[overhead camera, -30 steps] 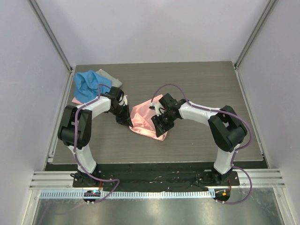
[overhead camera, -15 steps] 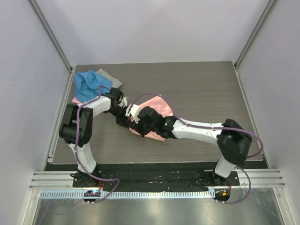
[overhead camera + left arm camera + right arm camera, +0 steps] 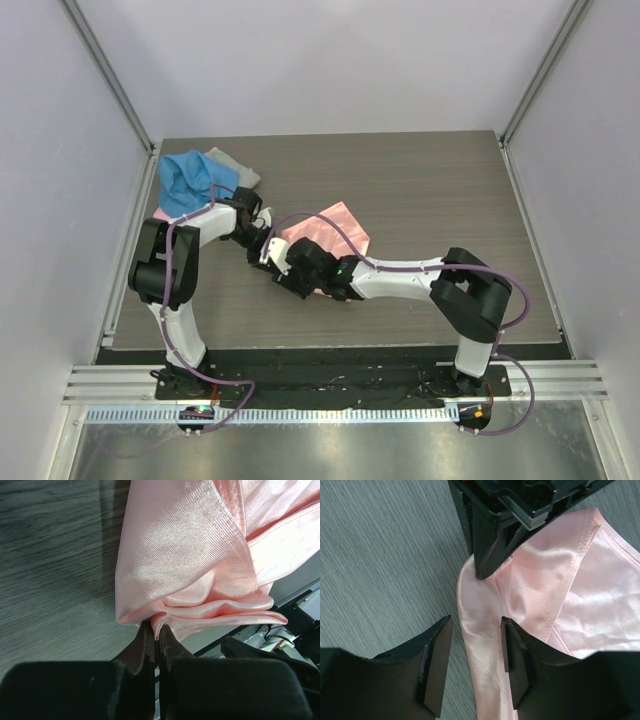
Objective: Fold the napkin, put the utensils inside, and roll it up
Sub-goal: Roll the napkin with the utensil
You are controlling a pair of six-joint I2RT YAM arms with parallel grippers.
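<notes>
The salmon-pink satin napkin (image 3: 332, 229) lies crumpled in the middle of the table. My left gripper (image 3: 266, 249) is shut on a fold at its left edge; the left wrist view shows the pinched cloth (image 3: 185, 580) bunched above the closed tips (image 3: 156, 636). My right gripper (image 3: 283, 270) is open, reaching across to the same left edge just in front of the left gripper. In the right wrist view its fingers (image 3: 439, 652) straddle a ridge of the napkin (image 3: 520, 600), with the left gripper's tip (image 3: 487, 550) just beyond. No spoon is in view.
A blue cloth (image 3: 188, 182) and a grey cloth (image 3: 236, 166) lie at the table's back left corner. The right arm (image 3: 400, 278) stretches low across the front of the napkin. Metal frame posts stand at both back corners.
My right arm has swung from the napkin's right side across to its left edge, stopping beside the left gripper. The napkin's right part now lies flatter. The left gripper stays put.
</notes>
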